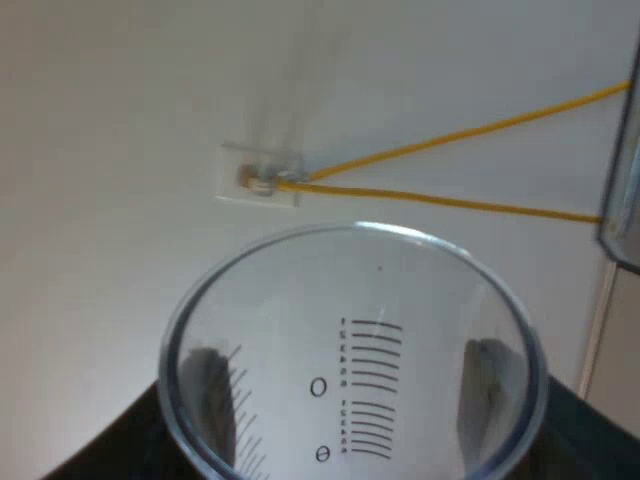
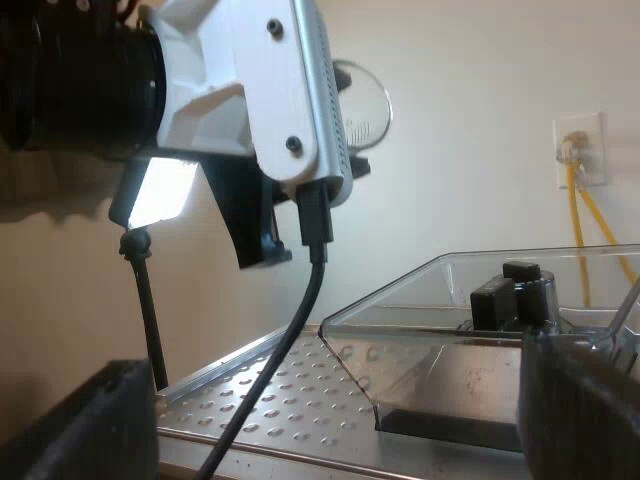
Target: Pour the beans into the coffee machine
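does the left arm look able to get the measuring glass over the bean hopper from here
Probably yes: the left gripper holds the measuring glass above the machine's top, higher than the bean hopper, with nothing between them.

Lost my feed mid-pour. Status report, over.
Left gripper shut on measuring glass, no beans visible in it. Right gripper open by bean hopper. No obstruction seen.

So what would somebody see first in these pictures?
The clear measuring glass with black marks down its side, held in the left jaws with no beans visible in it. The right wrist view shows it held up high near the espresso machine, whose see-through bean hopper sits on the dimpled metal top. Yellow cables run from a wall socket behind.
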Motion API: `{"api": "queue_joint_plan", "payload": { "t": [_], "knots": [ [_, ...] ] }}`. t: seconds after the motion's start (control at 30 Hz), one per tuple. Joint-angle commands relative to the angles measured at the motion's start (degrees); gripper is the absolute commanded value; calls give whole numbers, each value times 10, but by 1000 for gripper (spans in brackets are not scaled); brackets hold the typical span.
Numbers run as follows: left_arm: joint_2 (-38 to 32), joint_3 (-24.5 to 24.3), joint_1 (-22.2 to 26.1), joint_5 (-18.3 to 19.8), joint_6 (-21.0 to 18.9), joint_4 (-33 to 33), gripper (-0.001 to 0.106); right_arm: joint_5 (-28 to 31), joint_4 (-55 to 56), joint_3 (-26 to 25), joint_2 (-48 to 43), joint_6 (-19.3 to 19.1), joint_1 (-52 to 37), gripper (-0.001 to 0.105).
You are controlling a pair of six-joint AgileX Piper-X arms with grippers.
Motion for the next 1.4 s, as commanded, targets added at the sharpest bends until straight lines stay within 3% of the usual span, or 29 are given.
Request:
{"api": "queue_joint_plan", "payload": {
  "t": [0.03,0.1,0.27,0.6,0.8,1.03,1.4],
  "knots": [
    [-2,-3,-2,13,46,-23,33,1,-9,-3,-4,1,1,78],
    [-2,0,-2,30,58,-23,33,1,-9,-3,-4,1,1,78],
    [5,7,-2,30,85,-17,33,1,-9,-3,-4,10,1,78],
    [24,7,-4,27,206,-18,33,1,-9,-3,-4,10,1,78],
    [31,7,-4,33,217,-18,33,1,-9,-3,-4,10,1,78],
    [34,7,-4,35,292,-18,33,1,-9,-3,-4,10,1,78],
    [34,7,-4,57,363,-18,33,0,-9,-3,-4,13,1,78]
  ]
}}
